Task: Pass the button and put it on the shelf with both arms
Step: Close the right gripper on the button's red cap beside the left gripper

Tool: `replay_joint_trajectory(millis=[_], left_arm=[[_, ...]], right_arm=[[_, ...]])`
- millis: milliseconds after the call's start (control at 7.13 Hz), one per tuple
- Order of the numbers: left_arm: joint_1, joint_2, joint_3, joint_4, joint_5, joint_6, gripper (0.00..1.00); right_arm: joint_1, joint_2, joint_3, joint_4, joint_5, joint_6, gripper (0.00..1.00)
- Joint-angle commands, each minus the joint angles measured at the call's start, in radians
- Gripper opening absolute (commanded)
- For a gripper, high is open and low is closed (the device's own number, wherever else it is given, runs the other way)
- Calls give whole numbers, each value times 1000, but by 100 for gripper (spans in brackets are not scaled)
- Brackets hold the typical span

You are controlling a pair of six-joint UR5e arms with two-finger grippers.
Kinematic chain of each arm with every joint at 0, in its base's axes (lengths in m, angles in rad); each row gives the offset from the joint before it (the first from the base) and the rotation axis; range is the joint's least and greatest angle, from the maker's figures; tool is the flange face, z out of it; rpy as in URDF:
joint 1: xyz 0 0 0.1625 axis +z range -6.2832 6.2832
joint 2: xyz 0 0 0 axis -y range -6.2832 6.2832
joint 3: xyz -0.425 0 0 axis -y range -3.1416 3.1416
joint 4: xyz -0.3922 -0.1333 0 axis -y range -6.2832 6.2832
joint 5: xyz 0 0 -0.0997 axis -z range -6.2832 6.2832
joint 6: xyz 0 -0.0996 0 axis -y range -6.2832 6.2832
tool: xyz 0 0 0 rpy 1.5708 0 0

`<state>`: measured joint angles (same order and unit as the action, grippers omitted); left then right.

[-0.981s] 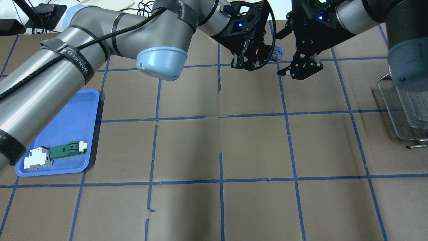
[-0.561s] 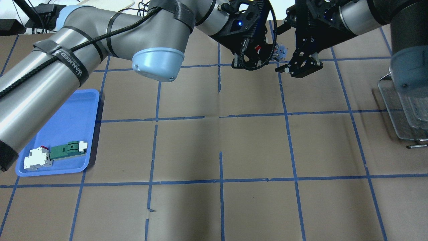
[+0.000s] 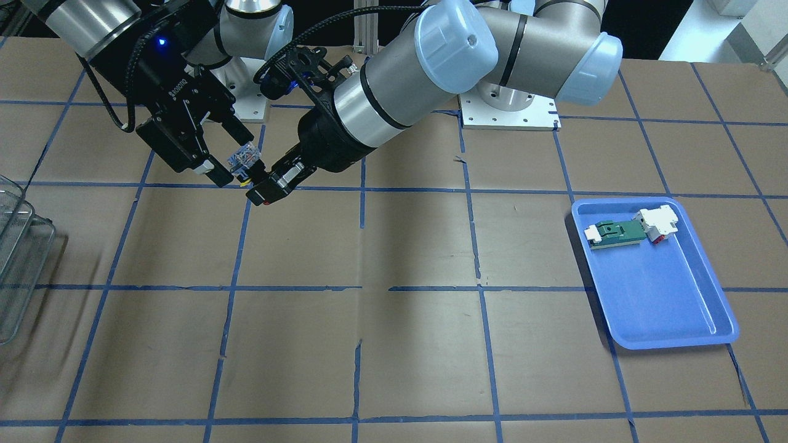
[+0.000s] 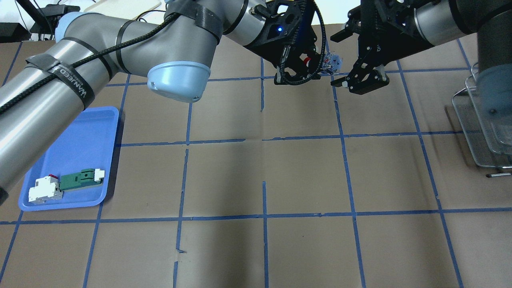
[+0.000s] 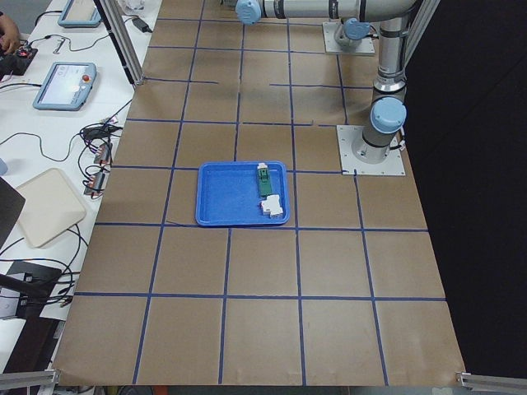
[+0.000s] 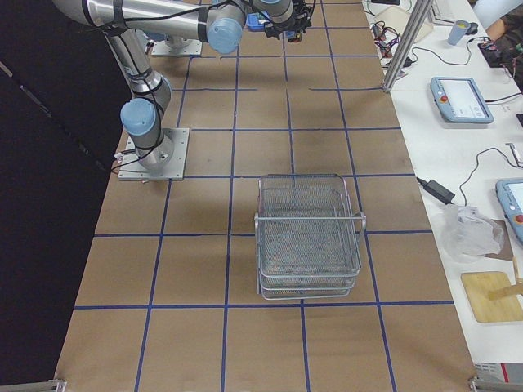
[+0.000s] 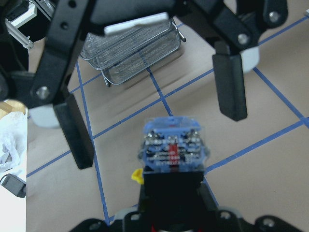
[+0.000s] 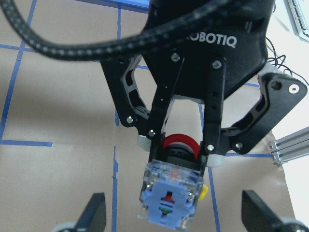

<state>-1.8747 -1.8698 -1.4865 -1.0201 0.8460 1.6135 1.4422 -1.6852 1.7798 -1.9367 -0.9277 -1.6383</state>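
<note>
Hand-over in mid-air above the far side of the table (image 4: 304,176). The left gripper (image 8: 181,147) is clamped on the button (image 4: 332,62), whose clear base points outward. The right gripper (image 4: 359,80) has its jaws spread wide, flanking that base without touching it. The shelf (image 6: 309,237) stands well apart.

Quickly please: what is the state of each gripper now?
Left gripper: closed on the small red-capped push-button with clear bluish base.
Right gripper: open, holding nothing.
</note>
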Motion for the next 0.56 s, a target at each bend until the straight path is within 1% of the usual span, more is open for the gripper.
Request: replay_joint_trajectory(millis=[0,140,280,421], left_arm=[[3,3,-1,0,-27,-27,0],[3,3,-1,0,-27,-29,0],[3,3,-1,0,-27,-29,0],[3,3,-1,0,-25,-29,0]], right_arm=[[0,-10,12,4,4,8,94],[1,-11,12,4,21,24,93],[0,-18,12,1,26,46,79],[0,-30,12,-1,23,46,71]])
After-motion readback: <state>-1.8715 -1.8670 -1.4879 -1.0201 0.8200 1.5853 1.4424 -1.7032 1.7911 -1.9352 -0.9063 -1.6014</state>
